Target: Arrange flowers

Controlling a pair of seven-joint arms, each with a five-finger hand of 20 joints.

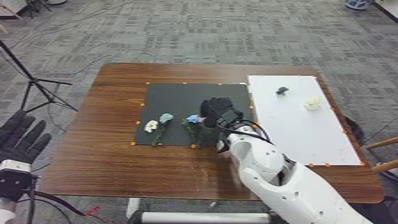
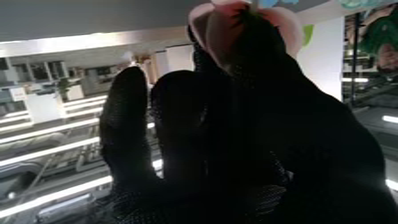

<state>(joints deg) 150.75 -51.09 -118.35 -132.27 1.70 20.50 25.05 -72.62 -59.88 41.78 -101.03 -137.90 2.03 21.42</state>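
Right hand (image 1: 218, 107) is over the near right part of the dark mat (image 1: 178, 95); fingers narrow, thumb and fingers pinching pink flower (image 2: 206, 25), grip firmness unclear. Left hand (image 1: 19, 139) is off the left edge of the tabletop (image 1: 98, 165), fingers wide, holding nothing.

Main risk: pinch looks to be right at the petals, so squeezing could crease or pull them off; a loose hold could let the bloom roll out on a lift. Blue flower (image 1: 193, 119) lies just left of the right hand, so a leftward sweep could drag it, or stems could snag and come up together. Teal flower (image 1: 166, 118) and white flower (image 1: 151, 126) are farther left, near each other, likely to tangle if 1 gets pulled. Bulky glove probably hides the stem from the head camera, so aim may be off. Cream flower (image 1: 313, 103) is on the white panel (image 1: 306, 135) at right, small dark item (image 1: 282, 91) to its far left; a low arm swing could knock either.

Materials: black knit-type glove, ribbed look; petals smooth, cupped, cloth-like; stems thin, green; mat and panel flat, matte, rectangular; tabletop brown wood, grained.
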